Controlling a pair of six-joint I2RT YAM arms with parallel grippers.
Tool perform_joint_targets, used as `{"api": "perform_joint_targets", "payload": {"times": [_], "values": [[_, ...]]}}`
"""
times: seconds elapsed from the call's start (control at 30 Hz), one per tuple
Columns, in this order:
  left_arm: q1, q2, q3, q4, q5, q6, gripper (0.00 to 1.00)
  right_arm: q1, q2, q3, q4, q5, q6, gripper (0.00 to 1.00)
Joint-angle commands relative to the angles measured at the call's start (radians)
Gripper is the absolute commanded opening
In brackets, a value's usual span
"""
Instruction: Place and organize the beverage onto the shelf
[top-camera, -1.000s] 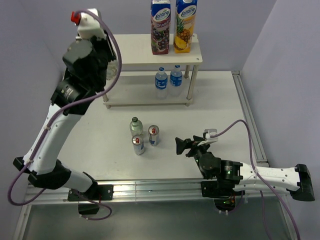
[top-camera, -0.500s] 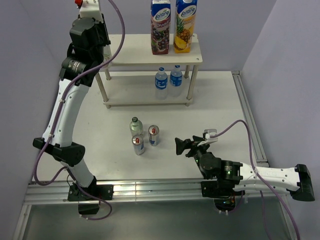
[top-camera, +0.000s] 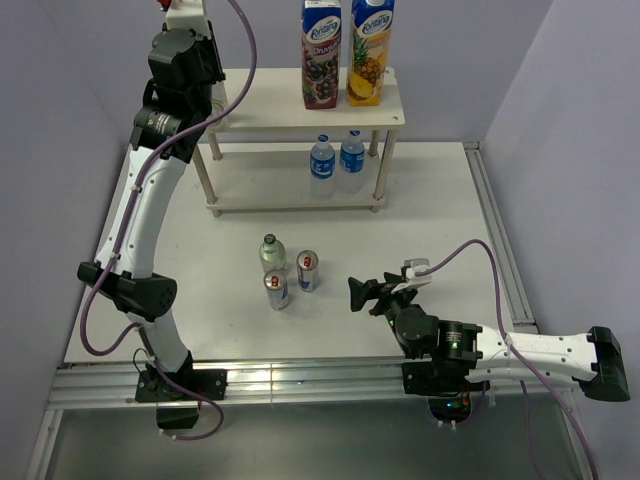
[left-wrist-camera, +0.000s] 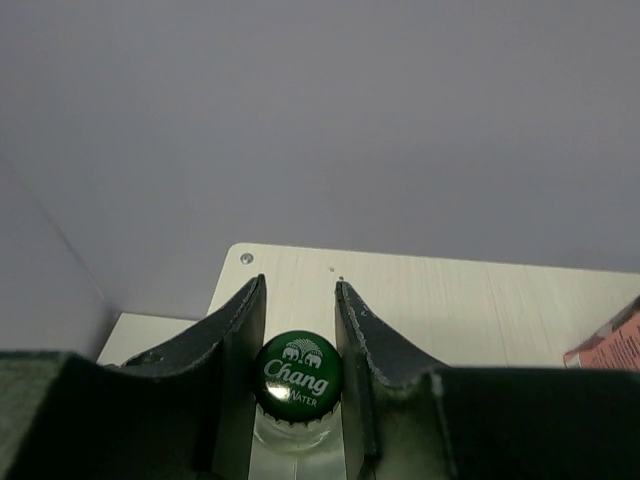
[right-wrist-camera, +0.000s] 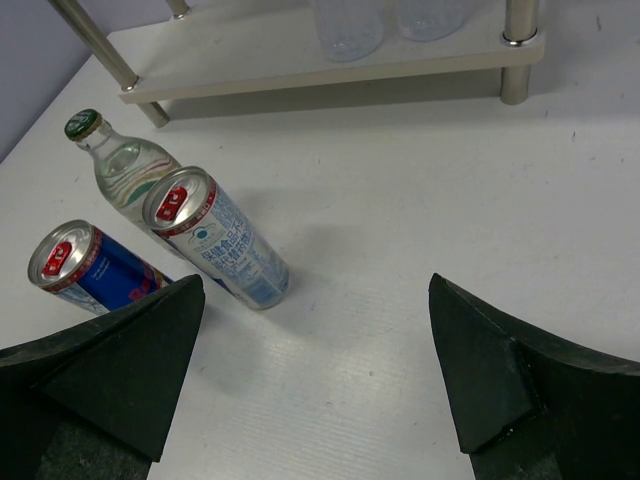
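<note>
A green-capped glass bottle (left-wrist-camera: 297, 377) sits clamped between the left gripper's (left-wrist-camera: 299, 288) fingers over the left end of the shelf's (left-wrist-camera: 450, 300) top board. Two water bottles (top-camera: 322, 163) stand on the lower board. A second glass bottle (top-camera: 270, 252) and two cans (top-camera: 308, 270) stand on the table (top-camera: 440, 210), left of the right gripper (right-wrist-camera: 312, 300), whose fingers are wide apart.

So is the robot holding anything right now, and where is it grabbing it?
The left gripper pinches a green-capped glass bottle at its top, a finger on each side of the cap. The right gripper is open and empty.

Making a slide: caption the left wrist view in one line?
Left end effector shut on a green-capped glass bottle, the shelf's top board just beyond.
</note>
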Motion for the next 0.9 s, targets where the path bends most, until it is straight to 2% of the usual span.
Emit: {"api": "perform_joint_targets", "payload": {"times": [0.0, 0.33, 0.73, 0.8, 0.87], "values": [[0.014, -0.026, 0.025, 0.216, 0.019, 0.009, 0.0, 0.009, -0.001, 0.001, 0.035, 0.015, -0.004, 1.0], [0.058, -0.001, -0.042, 0.328, 0.084, 0.03, 0.0, 0.009, 0.008, 0.002, 0.039, 0.012, -0.007, 1.0], [0.075, 0.049, -0.073, 0.392, 0.07, -0.009, 0.0, 0.009, 0.011, 0.002, 0.044, 0.012, -0.013, 1.0], [0.076, 0.051, -0.076, 0.392, 0.069, -0.011, 0.04, 0.009, 0.014, 0.004, 0.044, 0.014, -0.011, 1.0], [0.076, 0.048, -0.087, 0.395, 0.07, -0.01, 0.18, 0.007, 0.014, 0.004, 0.039, 0.017, -0.01, 1.0]]}}
